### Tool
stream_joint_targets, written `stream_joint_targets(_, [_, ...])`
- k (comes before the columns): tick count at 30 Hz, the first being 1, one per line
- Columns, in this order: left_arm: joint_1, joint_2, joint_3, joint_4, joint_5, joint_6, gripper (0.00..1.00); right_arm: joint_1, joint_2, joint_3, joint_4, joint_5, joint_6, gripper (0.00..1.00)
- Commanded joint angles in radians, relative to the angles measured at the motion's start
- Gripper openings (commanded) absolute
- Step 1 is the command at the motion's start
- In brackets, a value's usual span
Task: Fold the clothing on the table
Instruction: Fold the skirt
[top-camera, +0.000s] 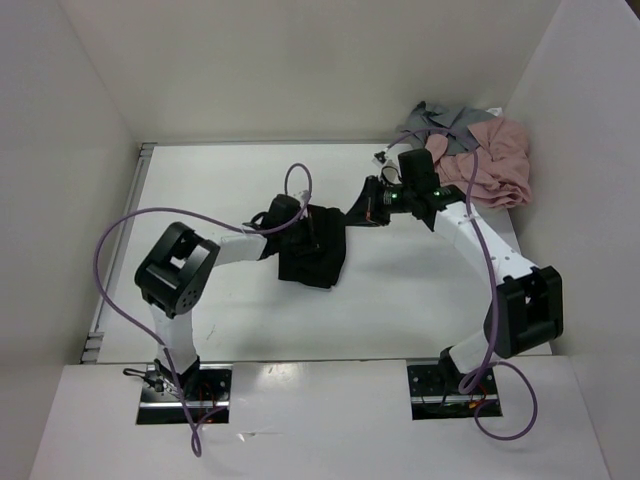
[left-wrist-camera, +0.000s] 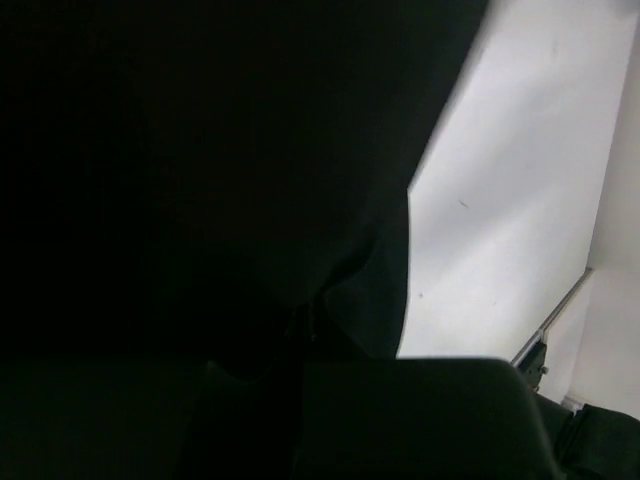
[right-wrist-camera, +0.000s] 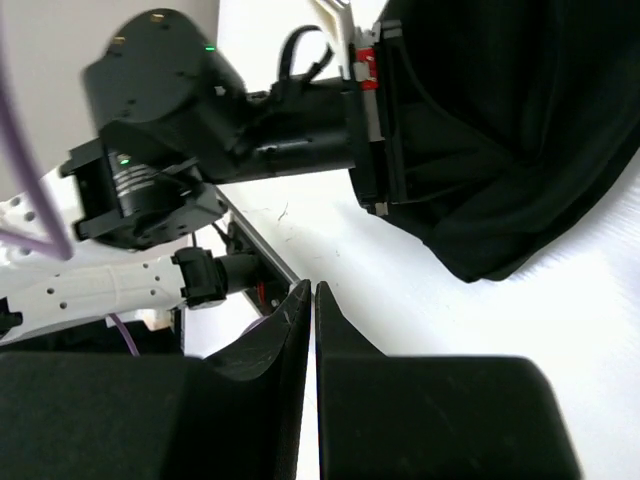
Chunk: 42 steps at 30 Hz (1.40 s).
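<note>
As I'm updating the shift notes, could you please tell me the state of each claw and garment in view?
clothing: folded up, gripped by the left claw.
left claw: shut on the clothing.
right claw: shut, empty, clear of the clothing.
pink garment: crumpled in the far right corner.
grey garment: crumpled behind the pink one.

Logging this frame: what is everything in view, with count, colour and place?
clothing: one, black, mid-table, folded, held at the left gripper
pink garment: one, pink, heaped in the table's far right corner
grey garment: one, grey, behind the pink garment in that corner
table: one, white, under everything
left gripper: one, black, shut on the clothing
right gripper: one, black, shut on nothing, near the clothing on its right in the top view
</note>
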Motion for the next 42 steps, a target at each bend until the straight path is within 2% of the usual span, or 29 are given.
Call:
stream_joint_targets(1, [0.032, 0.029, -0.027, 0.032, 0.053, -0.078, 0.00, -0.022, -0.056, -0.014, 0.002, 0.013, -0.017, 0.08])
stream_joint_targets(7, [0.132, 0.020, -0.118, -0.026, -0.021, -0.151, 0.00, -0.031, -0.066, -0.024, 0.002, 0.013, -0.017, 0.08])
stream_joint_targets(12, [0.141, -0.028, -0.138, -0.005, 0.008, -0.153, 0.00, -0.031, -0.084, -0.033, 0.002, 0.013, -0.037, 0.08])
stream_joint_targets(14, [0.118, -0.104, -0.097, -0.025, 0.008, -0.118, 0.00, -0.031, -0.084, -0.042, -0.007, 0.022, -0.046, 0.09])
stream_joint_targets(15, [0.109, -0.133, -0.074, -0.051, -0.018, -0.101, 0.00, -0.031, -0.084, -0.042, -0.019, 0.023, -0.057, 0.12])
stream_joint_targets(17, [0.095, -0.228, -0.008, -0.127, -0.027, -0.050, 0.00, -0.031, -0.084, -0.051, -0.028, 0.044, -0.069, 0.26])
stream_joint_targets(20, [0.095, -0.357, 0.047, -0.201, -0.038, -0.007, 0.00, -0.031, -0.095, -0.073, -0.041, 0.076, -0.080, 0.35])
stream_joint_targets(22, [0.095, -0.429, 0.056, -0.253, -0.038, 0.026, 0.03, -0.040, -0.105, -0.099, -0.041, 0.096, -0.080, 0.36])
stream_joint_targets(23, [0.095, -0.448, 0.067, -0.285, -0.038, 0.026, 0.07, -0.040, -0.119, -0.099, -0.050, 0.114, -0.080, 0.36])
stream_joint_targets(26, [0.095, -0.540, 0.006, -0.296, -0.024, 0.040, 0.19, -0.040, -0.151, -0.120, -0.074, 0.180, -0.089, 0.45])
stream_joint_targets(27, [0.095, -0.610, -0.021, -0.296, -0.024, 0.040, 0.32, -0.049, -0.176, -0.120, -0.083, 0.200, -0.089, 0.49])
stream_joint_targets(28, [0.095, -0.655, -0.081, -0.296, -0.076, 0.031, 0.41, -0.049, -0.190, -0.129, -0.084, 0.217, -0.080, 0.53])
stream_joint_targets(30, [0.095, -0.815, -0.129, -0.336, -0.157, 0.019, 0.51, -0.079, -0.246, -0.142, -0.106, 0.254, -0.080, 0.57])
stream_joint_targets(31, [0.095, -0.874, -0.144, -0.356, -0.247, 0.019, 0.65, -0.091, -0.272, -0.154, -0.107, 0.268, -0.067, 0.57])
stream_joint_targets(32, [0.095, -0.932, -0.154, -0.396, -0.289, 0.019, 0.72, -0.117, -0.300, -0.168, -0.117, 0.285, -0.067, 0.59])
stream_joint_targets(35, [0.095, -1.167, -0.126, -0.511, -0.433, 0.063, 1.00, -0.158, -0.432, -0.195, -0.142, 0.413, -0.067, 0.66])
stream_joint_targets(38, [0.104, -1.252, -0.117, -0.603, -0.529, 0.076, 1.00, -0.193, -0.570, -0.206, -0.155, 0.469, -0.067, 0.72])
stream_joint_targets(42, [0.104, -1.355, -0.135, -0.694, -0.575, 0.049, 1.00, -0.238, -0.726, -0.197, -0.189, 0.549, -0.067, 0.80])
